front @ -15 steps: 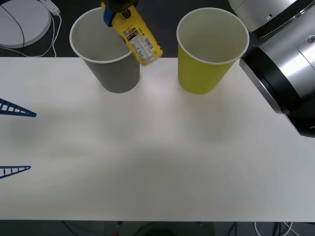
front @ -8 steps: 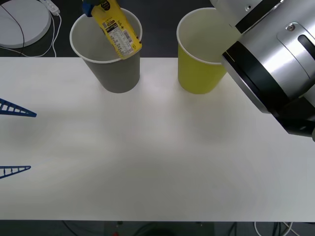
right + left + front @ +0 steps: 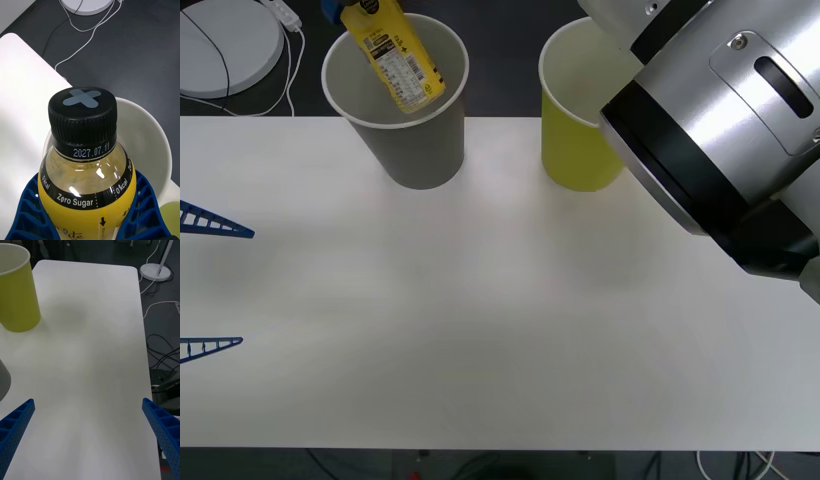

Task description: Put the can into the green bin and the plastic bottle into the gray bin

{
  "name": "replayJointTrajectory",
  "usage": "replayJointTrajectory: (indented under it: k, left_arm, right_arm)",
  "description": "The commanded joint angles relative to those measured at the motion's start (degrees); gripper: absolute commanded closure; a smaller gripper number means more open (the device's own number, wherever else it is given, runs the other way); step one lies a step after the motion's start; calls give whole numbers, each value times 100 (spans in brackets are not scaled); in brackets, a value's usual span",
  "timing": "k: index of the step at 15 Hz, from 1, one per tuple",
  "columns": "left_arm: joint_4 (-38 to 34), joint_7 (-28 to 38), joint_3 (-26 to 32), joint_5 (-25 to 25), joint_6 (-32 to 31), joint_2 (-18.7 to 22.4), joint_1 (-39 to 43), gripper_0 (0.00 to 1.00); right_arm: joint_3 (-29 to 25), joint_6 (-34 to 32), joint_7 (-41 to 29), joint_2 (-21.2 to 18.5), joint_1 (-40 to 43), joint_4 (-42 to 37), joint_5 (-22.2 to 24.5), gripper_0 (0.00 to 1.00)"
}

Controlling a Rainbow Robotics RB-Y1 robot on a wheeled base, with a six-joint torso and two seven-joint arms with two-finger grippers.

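Plastic bottle (image 3: 392, 57) hangs tilted over the gray bin (image 3: 400, 100) at the table's (image 3: 500, 320) far edge, clamped by the right gripper (image 3: 88, 221), apparently not inside. Left gripper (image 3: 90, 427) spread wide.

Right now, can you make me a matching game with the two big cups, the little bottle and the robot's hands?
Things:
1. plastic bottle
2. gray bin
3. green bin
4. left gripper

States:
A. open, hovering over the bare table
B. partly hidden behind the right arm
C. held tilted in the right gripper
D. standing right under the bottle

Pairs: 1-C, 2-D, 3-B, 4-A
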Motion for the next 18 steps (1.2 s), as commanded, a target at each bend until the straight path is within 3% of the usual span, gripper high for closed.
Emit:
replayJointTrajectory:
  k: [1,10,11,12,18]
  left_arm:
    - [0,0,0,0,0,0,0,0]
    - [0,0,0,0,0,0,0,0]
    - [0,0,0,0,0,0,0,0]
    - [0,0,0,0,0,0,0,0]
    - [0,0,0,0,0,0,0,0]
  right_arm:
    - [180,187,0,28,-53,143,-51,100]
    - [215,328,0,28,-203,327,-235,99]
    - [215,345,0,28,-203,327,-200,39]
    - [215,354,9,28,-203,327,-156,2]
    - [224,469,106,28,-194,336,-200,0]
